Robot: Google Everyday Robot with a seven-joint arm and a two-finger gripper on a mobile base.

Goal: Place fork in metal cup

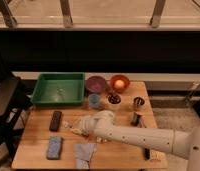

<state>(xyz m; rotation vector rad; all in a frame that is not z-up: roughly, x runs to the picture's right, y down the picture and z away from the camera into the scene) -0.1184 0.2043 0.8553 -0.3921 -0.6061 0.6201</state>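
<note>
Camera view gives you the light wooden table point(38, 136) from above, with the white robot arm point(138, 137) coming in from the lower right and ending near the middle of the frame. The gripper point(77, 128) sits low over the tabletop just left of centre, between the flat black rectangular object point(55, 120) and the crumpled grey-blue cloth point(84, 153). Whether the gripper is open or closed I cannot tell from here.

The small shiny silver-grey metal cup point(138, 103) stands upright right of centre, well apart from the gripper, near the table's right edge. Nothing sticks up out of it, so you should count the placement as not done.

The fork I cannot pick out for sure; it may be among the pale shapes at the gripper's tip, lying on the table or between the fingers.

By my judgement you are early in the task, at the pick-up. What is left: secure the fork, lift it, carry it rightward past the pale blue plastic cup point(94, 100), and lower it into the metal cup.
</note>
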